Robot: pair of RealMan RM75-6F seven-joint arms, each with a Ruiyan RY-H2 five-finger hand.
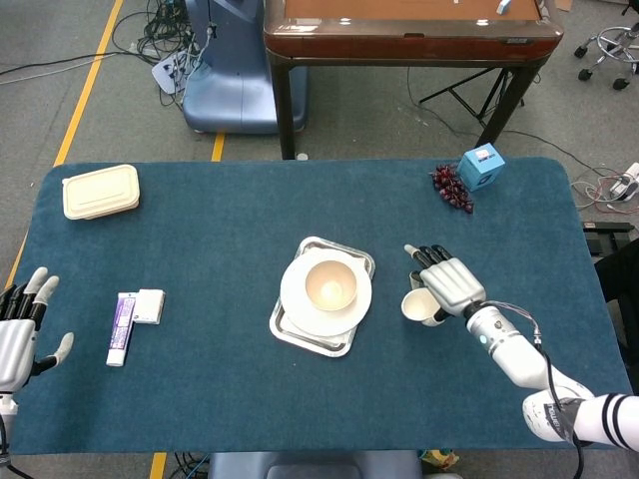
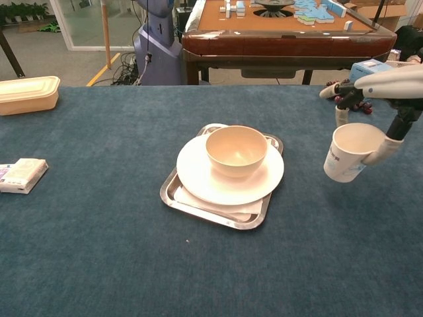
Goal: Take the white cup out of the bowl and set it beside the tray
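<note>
From the head camera, my right hand sits over the blue tablecloth to the right of the metal tray, fingers wrapped over the white cup, which tilts with its mouth turned toward the tray. The cup is well clear of the cream bowl, which sits on a white plate on the tray. My left hand rests at the table's left edge, fingers spread and holding nothing. Near it lie a toothpaste tube and a small white box; a cream lunch box sits at the far left, grapes and a blue cube at the far right.

Through the chest camera, my right hand grips the cup from above, thumb against its outer side. Whether the cup's base touches the cloth I cannot tell. The bowl, plate and tray stand to its left.
</note>
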